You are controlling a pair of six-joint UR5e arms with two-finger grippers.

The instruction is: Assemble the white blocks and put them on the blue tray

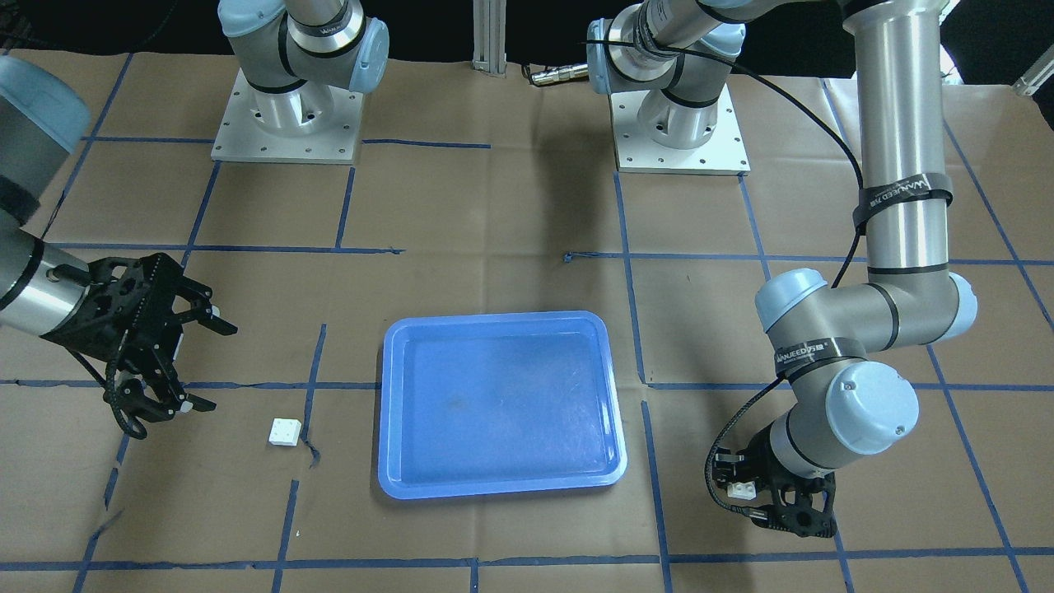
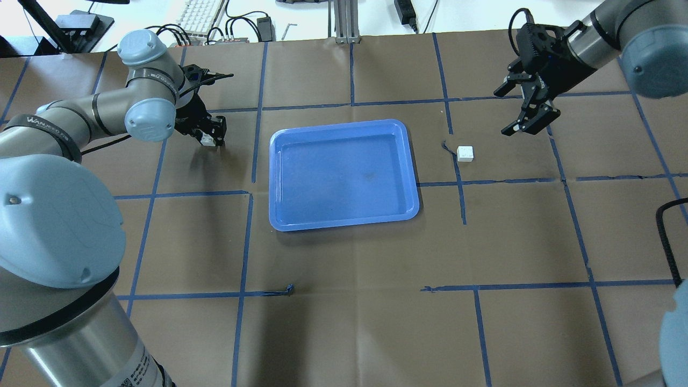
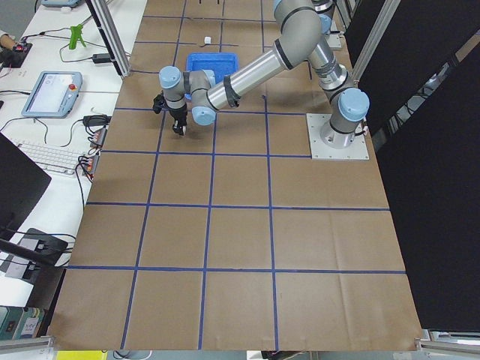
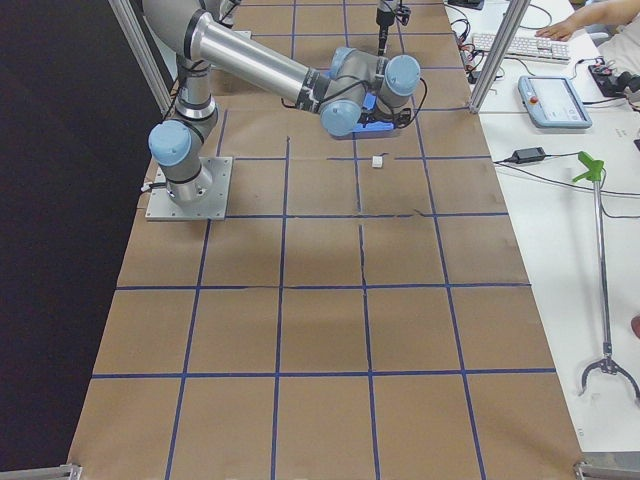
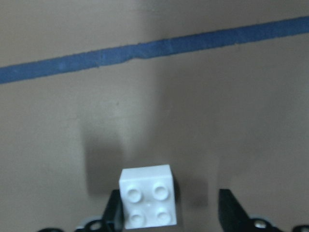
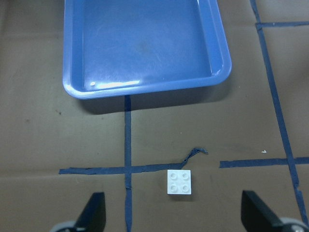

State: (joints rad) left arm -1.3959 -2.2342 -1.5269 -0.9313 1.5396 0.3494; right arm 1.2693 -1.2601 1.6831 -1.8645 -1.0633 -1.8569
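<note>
Inside the left gripper (image 5: 171, 200), spread wide, sits a white block (image 5: 147, 203), maybe touching one side; centre it, then squeeze gently.

Overhead and front-facing cameras look steeply down from opposite sides, both framing the blue tray (image 2: 344, 172). Side cameras look along the table (image 3: 240, 225) from its ends; wrist cameras sit close above it.
</note>
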